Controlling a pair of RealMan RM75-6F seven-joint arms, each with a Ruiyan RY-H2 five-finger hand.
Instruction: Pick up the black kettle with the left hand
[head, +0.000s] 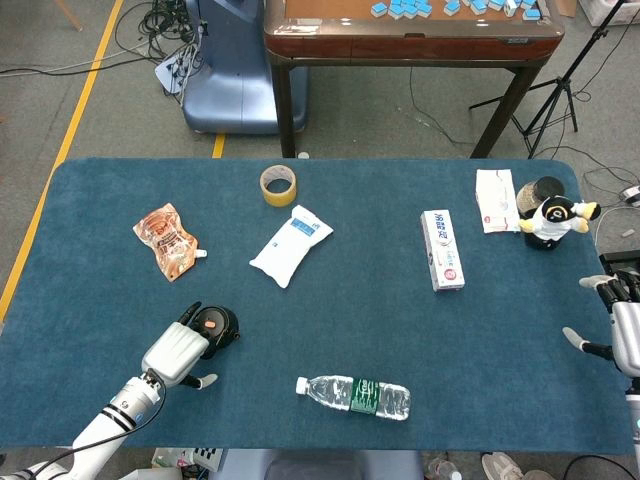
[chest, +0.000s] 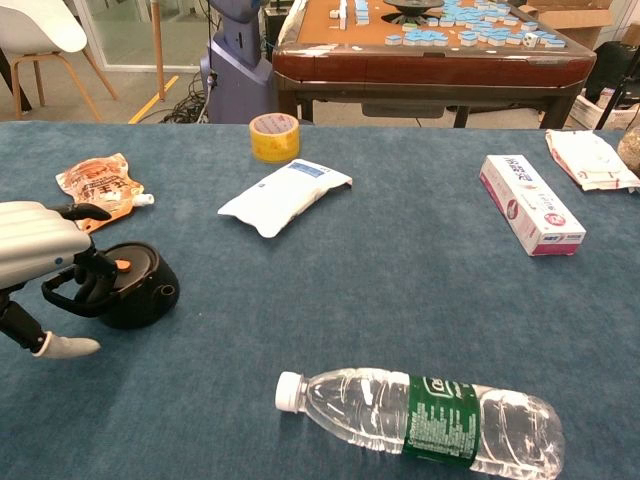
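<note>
The black kettle (head: 218, 324) (chest: 140, 288), small and round with an orange button on its lid, stands near the table's front left. It leans slightly toward my left hand (head: 175, 350) (chest: 35, 250). That hand's fingers are curled through the kettle's loop handle (chest: 62, 292), and the thumb hangs apart below it. The kettle's base still touches the blue cloth. My right hand (head: 622, 325) hovers at the table's right edge, fingers spread and holding nothing; it shows only in the head view.
A water bottle (head: 355, 395) (chest: 430, 420) lies near the front edge. An orange pouch (head: 167, 238) lies behind the kettle. A white pouch (head: 290, 243), tape roll (head: 278, 184), boxed tube (head: 441, 250) and penguin toy (head: 555, 218) sit farther back.
</note>
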